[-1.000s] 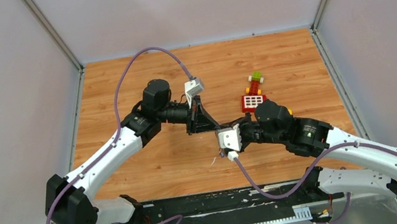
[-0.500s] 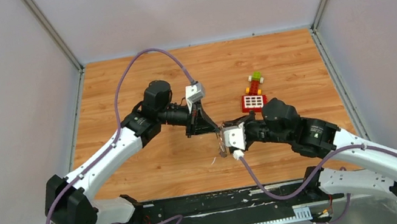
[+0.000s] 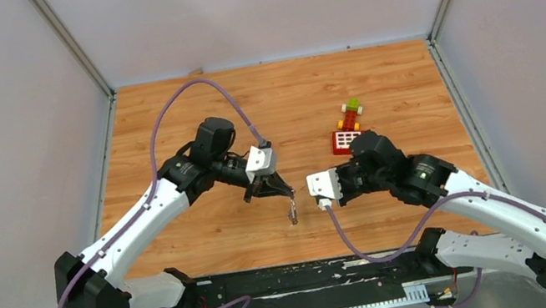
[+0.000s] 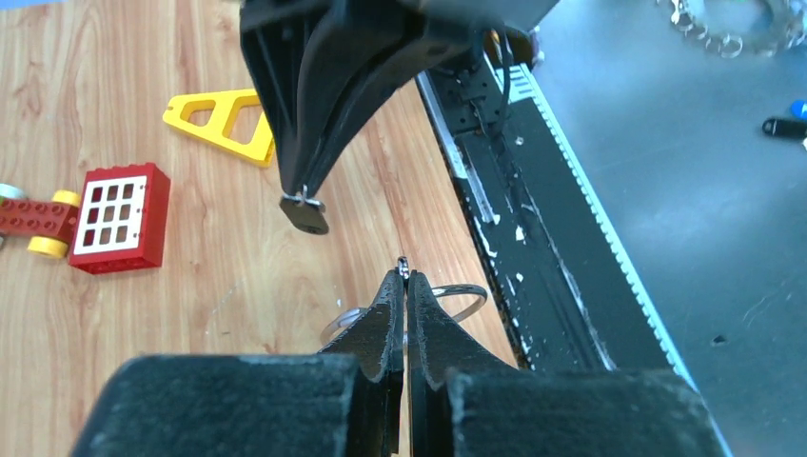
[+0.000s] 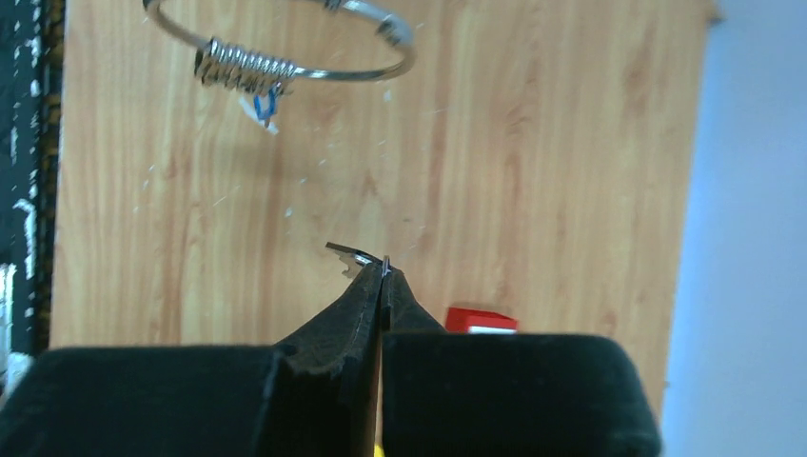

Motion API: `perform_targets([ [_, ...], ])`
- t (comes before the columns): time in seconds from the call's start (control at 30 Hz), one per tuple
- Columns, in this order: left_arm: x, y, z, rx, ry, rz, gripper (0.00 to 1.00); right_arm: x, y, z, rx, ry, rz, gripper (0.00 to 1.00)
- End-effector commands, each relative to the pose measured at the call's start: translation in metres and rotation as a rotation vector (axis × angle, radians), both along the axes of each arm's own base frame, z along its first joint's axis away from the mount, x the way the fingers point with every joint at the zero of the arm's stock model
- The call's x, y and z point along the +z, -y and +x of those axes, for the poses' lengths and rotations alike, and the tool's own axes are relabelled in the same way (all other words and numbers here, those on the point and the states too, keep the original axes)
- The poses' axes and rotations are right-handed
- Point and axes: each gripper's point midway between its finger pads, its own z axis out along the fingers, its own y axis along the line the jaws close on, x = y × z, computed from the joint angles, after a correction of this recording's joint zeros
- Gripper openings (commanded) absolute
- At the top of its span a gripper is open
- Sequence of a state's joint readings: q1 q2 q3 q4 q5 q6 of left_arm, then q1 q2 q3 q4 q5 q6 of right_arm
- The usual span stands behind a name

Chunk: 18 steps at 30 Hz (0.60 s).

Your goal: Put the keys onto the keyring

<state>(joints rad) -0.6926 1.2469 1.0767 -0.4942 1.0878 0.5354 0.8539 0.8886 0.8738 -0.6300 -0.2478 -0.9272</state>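
Red block (image 4: 119, 219), yellow frame (image 4: 238, 143) nearby; left gripper (image 4: 404, 278) pinched closed on keyring (image 5: 249, 65), right gripper (image 5: 383, 266) on key (image 4: 305, 215).

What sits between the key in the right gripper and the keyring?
Nothing: in the right wrist view only bare wooden table shows between the key and the keyring.

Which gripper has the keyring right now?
The left gripper: it is shut on the thin wire keyring, which hangs from its tip. The right gripper is also shut, but on the small black-headed key.
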Motion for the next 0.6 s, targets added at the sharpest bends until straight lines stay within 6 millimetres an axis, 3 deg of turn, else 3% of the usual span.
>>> perform_targets([
  [0.0,0.015,-0.006,-0.011,-0.114,0.176,-0.078,0.00,-0.052,0.003,-0.013,0.044,-0.151,-0.141,0.00],
  [0.2,0.005,-0.012,-0.010,-0.125,0.250,-0.060,0.00,-0.089,-0.007,-0.011,0.063,-0.229,-0.194,0.00],
  [0.57,-0.016,-0.024,-0.010,-0.108,0.311,-0.002,0.00,-0.104,-0.012,-0.009,0.074,-0.275,-0.140,0.01],
])
